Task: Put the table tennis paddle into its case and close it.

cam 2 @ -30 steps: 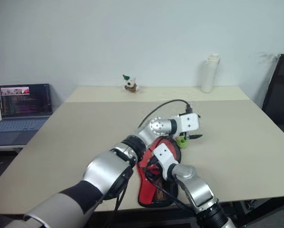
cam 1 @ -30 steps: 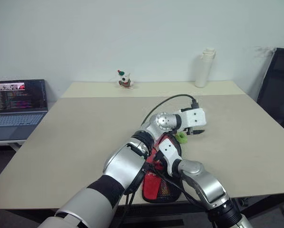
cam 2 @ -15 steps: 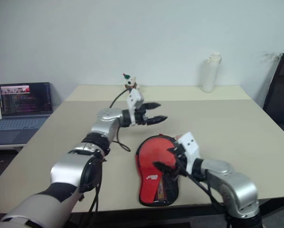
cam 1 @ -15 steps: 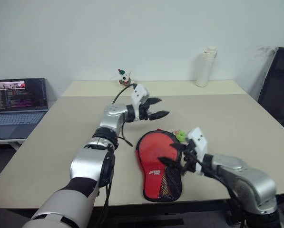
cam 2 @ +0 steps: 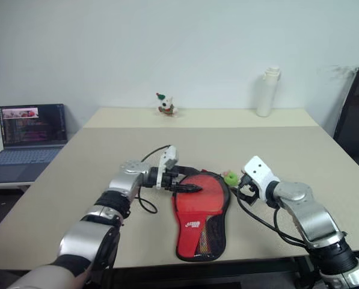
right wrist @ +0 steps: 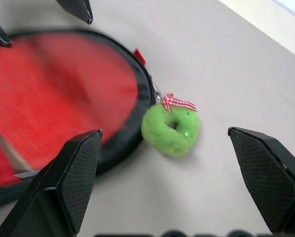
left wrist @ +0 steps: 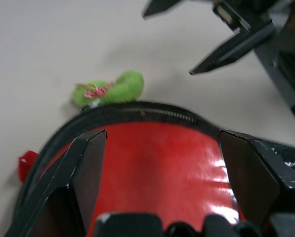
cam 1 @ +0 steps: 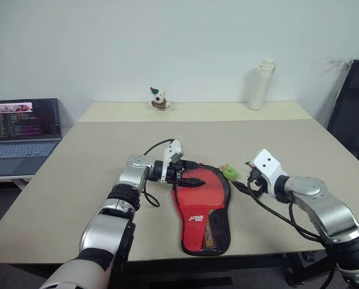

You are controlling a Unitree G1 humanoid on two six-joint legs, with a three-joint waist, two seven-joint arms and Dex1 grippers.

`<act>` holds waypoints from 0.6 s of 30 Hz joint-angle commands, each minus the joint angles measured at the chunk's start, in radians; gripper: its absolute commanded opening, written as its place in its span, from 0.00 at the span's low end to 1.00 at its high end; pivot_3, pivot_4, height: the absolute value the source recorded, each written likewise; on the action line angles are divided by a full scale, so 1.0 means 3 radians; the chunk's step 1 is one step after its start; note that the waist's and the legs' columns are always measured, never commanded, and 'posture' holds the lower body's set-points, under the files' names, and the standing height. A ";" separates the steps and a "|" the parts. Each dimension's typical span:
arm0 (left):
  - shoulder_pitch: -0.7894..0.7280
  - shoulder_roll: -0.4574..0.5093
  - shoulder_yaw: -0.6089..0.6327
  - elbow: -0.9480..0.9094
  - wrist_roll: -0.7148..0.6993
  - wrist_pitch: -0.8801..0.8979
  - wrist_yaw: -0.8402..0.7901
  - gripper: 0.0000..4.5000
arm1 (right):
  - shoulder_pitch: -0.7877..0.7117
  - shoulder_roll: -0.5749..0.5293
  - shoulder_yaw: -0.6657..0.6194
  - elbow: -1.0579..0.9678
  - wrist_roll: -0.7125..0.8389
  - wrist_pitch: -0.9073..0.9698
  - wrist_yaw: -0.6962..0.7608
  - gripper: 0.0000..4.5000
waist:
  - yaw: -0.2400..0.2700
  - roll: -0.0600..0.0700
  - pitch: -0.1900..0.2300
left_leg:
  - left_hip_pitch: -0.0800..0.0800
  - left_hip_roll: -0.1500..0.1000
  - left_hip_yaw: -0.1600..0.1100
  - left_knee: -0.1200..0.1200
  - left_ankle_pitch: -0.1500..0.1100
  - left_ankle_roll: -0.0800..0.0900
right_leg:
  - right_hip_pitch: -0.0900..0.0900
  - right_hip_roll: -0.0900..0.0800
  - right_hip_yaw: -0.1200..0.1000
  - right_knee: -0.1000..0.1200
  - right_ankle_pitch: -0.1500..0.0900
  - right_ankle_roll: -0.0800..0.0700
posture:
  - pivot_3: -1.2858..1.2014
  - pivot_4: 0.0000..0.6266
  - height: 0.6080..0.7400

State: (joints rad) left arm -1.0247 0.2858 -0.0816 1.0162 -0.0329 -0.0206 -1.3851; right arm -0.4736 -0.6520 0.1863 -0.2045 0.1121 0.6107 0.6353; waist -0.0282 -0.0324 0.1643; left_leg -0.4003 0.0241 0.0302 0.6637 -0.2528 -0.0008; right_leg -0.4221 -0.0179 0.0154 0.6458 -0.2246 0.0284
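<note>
The red case (cam 1: pixel 200 201) lies flat near the table's front edge, round end away from me, logo and black mesh patch (cam 1: pixel 214 232) facing up. A black zip rim (left wrist: pixel 137 112) runs around the round end. A green plush charm (cam 1: pixel 229 171) lies on the table against the rim's right side. My left gripper (cam 1: pixel 194 173) hovers open at the round end's left edge, pointing right. My right gripper (cam 1: pixel 251 179) is open just right of the charm, off the case; its fingers (left wrist: pixel 226 44) show beyond the case in the left wrist view. The table tennis paddle is hidden.
A laptop (cam 1: pixel 26 129) sits on a side desk at the left. A white bottle (cam 1: pixel 258 85) and a small toy figure (cam 1: pixel 159 99) stand at the table's far edge. A black chair (cam 1: pixel 350 114) is at the right. A black cable (cam 1: pixel 152 198) loops from my left wrist.
The arms, crossed over the case a second ago, have parted. My left gripper swung left, then dropped to the case's round end. My right gripper moved right off the case, beside the charm.
</note>
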 commanded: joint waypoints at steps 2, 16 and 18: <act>-0.0072 -0.0050 -0.0205 0.0136 0.0211 -0.0353 0.0098 0.87 | -0.0116 -0.0014 0.0093 0.0187 -0.0186 -0.0405 0.0114 1.00 | 0.0002 -0.0002 0.0002 | 0.0000 0.0000 0.0000 0.0000 0.0000 0.0000 | 0.0000 0.0000 0.0000 0.0000 0.0000 0.0000 | 0.52 0.24 1.00; -0.0130 -0.0285 -0.0204 0.0540 0.0307 -0.0426 0.0354 0.87 | -0.0589 0.0314 0.0464 0.1343 -0.0750 -0.1339 0.0175 1.00 | -0.0002 -0.0003 0.0003 | 0.0002 0.0002 0.0001 0.0001 0.0000 0.0000 | 0.0000 0.0000 0.0000 0.0003 0.0004 -0.0006 | 0.52 0.24 1.00; -0.0117 -0.0282 -0.0205 0.0531 0.0318 -0.0424 0.0339 0.87 | -0.0677 0.0324 0.0508 0.1579 -0.0851 -0.1518 0.0185 1.00 | -0.0003 -0.0002 0.0003 | 0.0001 0.0001 0.0001 0.0001 0.0000 0.0000 | 0.0000 0.0000 -0.0001 0.0002 0.0005 -0.0007 | 0.52 0.24 1.00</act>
State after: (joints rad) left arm -1.0445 0.2024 -0.1499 1.1803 0.0710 -0.1415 -1.2782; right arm -0.6489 -0.5580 0.3382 0.2458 -0.1183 0.2112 0.6873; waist -0.0292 -0.0331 0.1651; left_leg -0.3997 0.0246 0.0307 0.6639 -0.2527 -0.0008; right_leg -0.4222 -0.0179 0.0154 0.6466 -0.2229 0.0257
